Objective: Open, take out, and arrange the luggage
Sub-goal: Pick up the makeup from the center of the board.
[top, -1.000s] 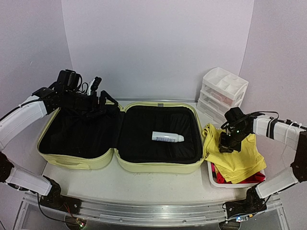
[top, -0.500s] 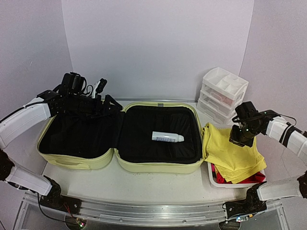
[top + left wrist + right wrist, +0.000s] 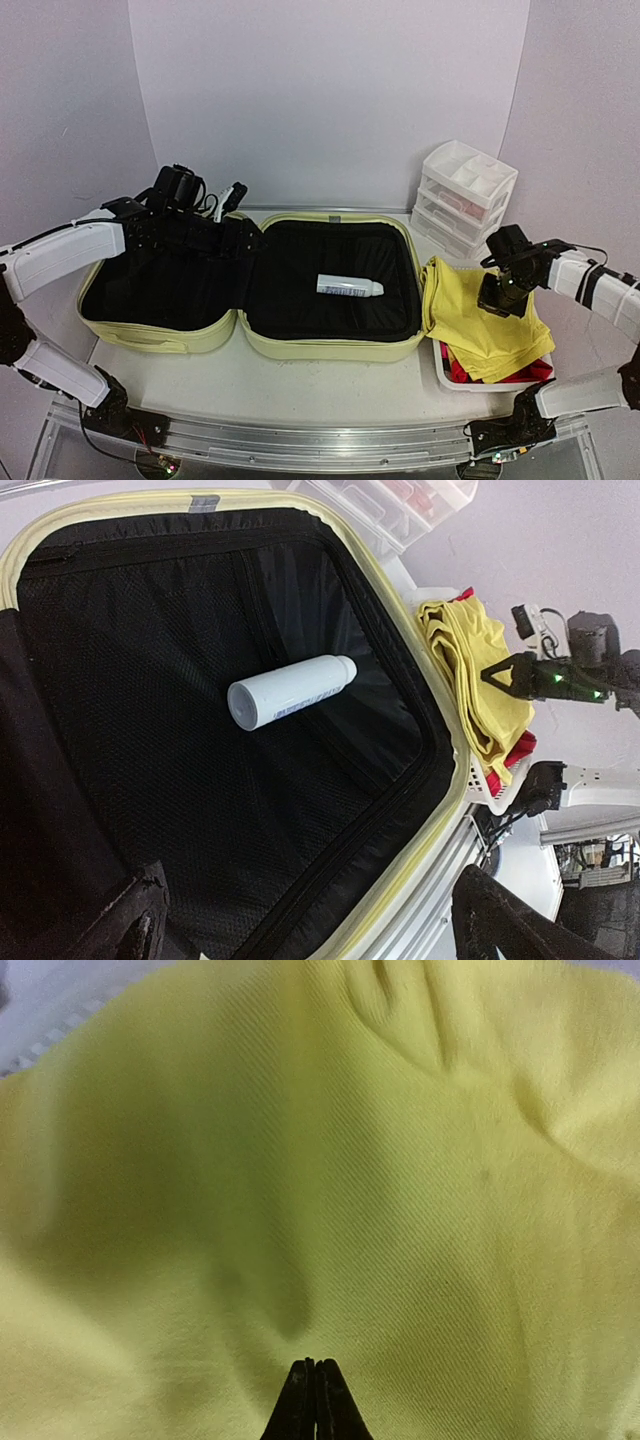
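Note:
The luggage point(image 3: 330, 350) lies open flat, both black-lined halves facing up. A white bottle point(image 3: 349, 287) lies on its side in the right half, also seen in the left wrist view as the bottle point(image 3: 291, 690) inside the pale yellow rim point(image 3: 420, 650). My left gripper point(image 3: 238, 228) hovers over the hinge between the halves, open wide, nothing between its fingers point(image 3: 500, 925). My right gripper point(image 3: 495, 303) is shut and empty, tips point(image 3: 312, 1400) pointing down close over the yellow cloth point(image 3: 350, 1160); I cannot tell whether they touch it.
The yellow cloth point(image 3: 490, 325) is draped over a white basket point(image 3: 450, 375) with red fabric under it, right of the luggage. A white drawer organizer point(image 3: 465, 190) stands at the back right. Walls close in at the back and both sides.
My left arm has swung right, from above the left half to over the hinge. My right gripper moved right along the yellow cloth and stays shut.

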Robot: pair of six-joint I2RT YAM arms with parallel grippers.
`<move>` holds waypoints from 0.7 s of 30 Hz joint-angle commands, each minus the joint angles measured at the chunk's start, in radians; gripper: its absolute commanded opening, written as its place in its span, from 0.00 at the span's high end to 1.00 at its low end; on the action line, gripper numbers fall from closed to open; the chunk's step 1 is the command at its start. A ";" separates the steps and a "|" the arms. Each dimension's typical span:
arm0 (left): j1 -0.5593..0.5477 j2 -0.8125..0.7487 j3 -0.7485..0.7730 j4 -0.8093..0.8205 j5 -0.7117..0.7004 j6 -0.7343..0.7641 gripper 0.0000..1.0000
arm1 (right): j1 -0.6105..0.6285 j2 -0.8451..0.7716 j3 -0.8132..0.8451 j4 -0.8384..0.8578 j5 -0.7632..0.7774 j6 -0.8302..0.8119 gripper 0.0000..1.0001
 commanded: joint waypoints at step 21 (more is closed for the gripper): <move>-0.025 -0.113 0.006 -0.162 -0.237 0.025 0.01 | 0.166 0.093 0.359 0.071 -0.381 -0.380 0.72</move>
